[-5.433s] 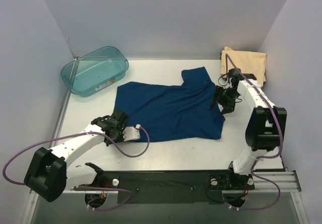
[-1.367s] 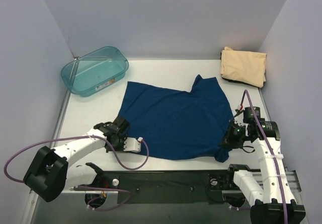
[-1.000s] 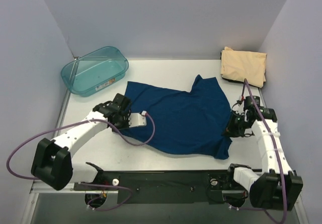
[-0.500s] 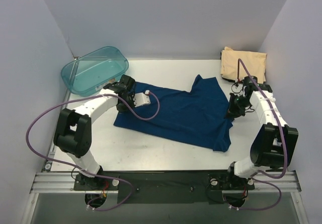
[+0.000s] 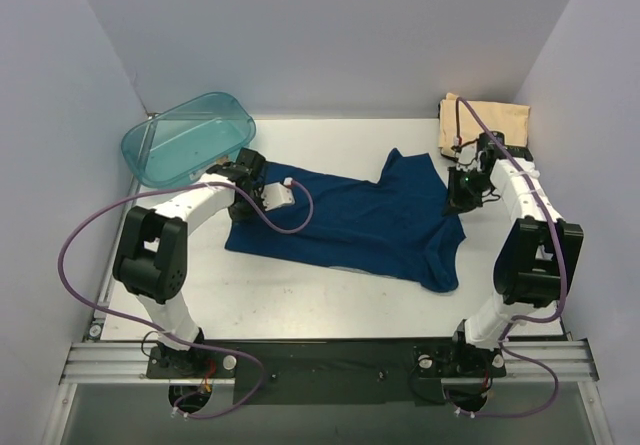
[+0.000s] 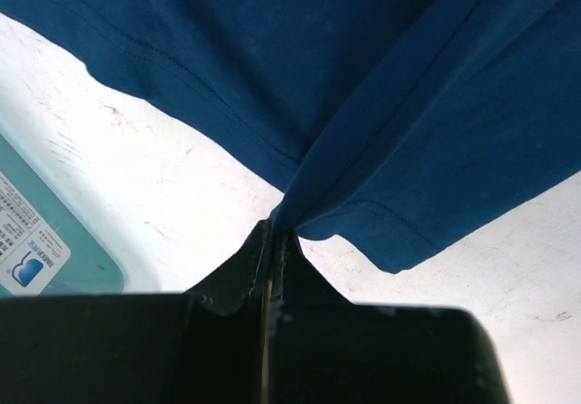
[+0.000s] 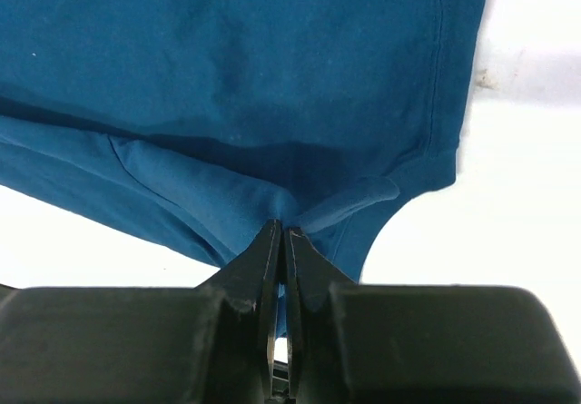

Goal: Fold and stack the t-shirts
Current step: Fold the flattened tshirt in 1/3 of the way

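Writing: the only label seen is a white sticker (image 6: pixel 30 261) with a blue logo on the wall of the teal tub (image 5: pixel 186 139). Its print is too small to read. No print shows on the visible cloth.

Left arm: elbow raised at the left side of the table (image 5: pixel 330 310), forearm reaching toward the tub's near right corner. The left gripper (image 6: pixel 272 233) has its jaws pressed together on a bunched fold at the left edge of the blue shirt (image 5: pixel 350 223).

Right arm: stretched toward the far right. The right gripper (image 7: pixel 280 233) is likewise clamped tight on a pinch of the shirt's right edge.

The blue shirt lies across the middle of the table, between the tub and the folded tan shirt (image 5: pixel 497 125) in the far right corner.
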Controlling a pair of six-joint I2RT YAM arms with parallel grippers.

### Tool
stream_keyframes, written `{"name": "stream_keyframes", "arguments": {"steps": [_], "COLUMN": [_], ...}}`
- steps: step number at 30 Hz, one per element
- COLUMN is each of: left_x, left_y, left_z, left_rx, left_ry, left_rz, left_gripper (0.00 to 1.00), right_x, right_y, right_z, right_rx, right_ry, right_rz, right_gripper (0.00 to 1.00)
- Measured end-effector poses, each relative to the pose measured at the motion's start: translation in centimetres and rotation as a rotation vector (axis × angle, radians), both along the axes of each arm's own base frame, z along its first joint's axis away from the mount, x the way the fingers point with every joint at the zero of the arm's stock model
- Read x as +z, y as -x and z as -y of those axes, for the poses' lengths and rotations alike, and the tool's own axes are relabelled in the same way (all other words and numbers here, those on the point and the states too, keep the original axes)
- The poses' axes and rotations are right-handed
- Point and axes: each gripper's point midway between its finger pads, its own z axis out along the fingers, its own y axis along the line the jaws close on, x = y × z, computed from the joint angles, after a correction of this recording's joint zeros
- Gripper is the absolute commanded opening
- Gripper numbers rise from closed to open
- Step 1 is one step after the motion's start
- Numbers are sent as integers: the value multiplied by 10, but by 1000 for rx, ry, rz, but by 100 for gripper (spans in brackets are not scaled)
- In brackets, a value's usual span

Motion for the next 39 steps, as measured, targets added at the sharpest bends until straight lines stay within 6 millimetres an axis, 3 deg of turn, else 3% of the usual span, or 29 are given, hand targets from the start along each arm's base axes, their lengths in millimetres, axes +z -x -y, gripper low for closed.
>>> {"name": "stream_keyframes", "arguments": {"steps": [2,4,5,6,7,8,9,12,13,14,15,17,20,23,25,28,31,34,36,39], "left_x": [-3,-6,-7,-8,-8,-9,-8,-5,-3,1,7,20,37,44,36,14,-18,-37,-40,-39], "left_y": [0,2,2,2,1,1,0,-3,-6,-10,-17,-28,-31,-1,34,62,80,86,80,69], "left_z": [-1,-2,-2,-2,-2,-2,-3,-5,-6,-8,-9,-11,-11,-3,4,11,12,14,18,26], "left_rx": [6,9,10,11,10,15,18,44,55,66,83,109,103,-16,-139,-250,-329,-385,-414,-442], "left_ry": [-1,-3,-4,-4,-4,-4,-5,-8,-8,-4,3,20,63,114,124,105,68,37,20,14], "left_rz": [-1,-9,-12,-12,-12,-10,-7,10,18,30,52,91,132,128,88,27,-39,-53,-21,47], "left_gripper": [0,18,43,53,70,74,87,88,88,89,89,87,76,75,76,84,89,88,79,57], "right_x": [-6,-13,-16,-19,-22,-23,-25,-21,-17,-13,-7,4,23,33,26,5,-19,-32,-42,-64], "right_y": [-2,-2,-1,-2,-2,-3,-4,-13,-18,-21,-23,-21,1,43,75,108,139,153,157,170], "right_z": [0,-3,-4,-5,-6,-7,-6,-1,2,6,13,25,34,22,8,0,10,22,21,16], "right_rx": [11,23,27,30,31,30,23,-29,-62,-95,-145,-223,-314,-354,-379,-460,-651,-824,-889,-989], "right_ry": [-5,-10,-10,-10,-11,-10,-4,25,32,38,42,51,52,15,-22,-71,-108,-136,-153,-194], "right_rz": [-14,-36,-47,-57,-66,-71,-80,-93,-87,-81,-75,-61,-37,-29,-56,-109,-175,-192,-190,-232], "right_gripper": [0,7,18,29,40,42,45,52,65,66,77,79,74,71,70,67,67,67,67,64]}}
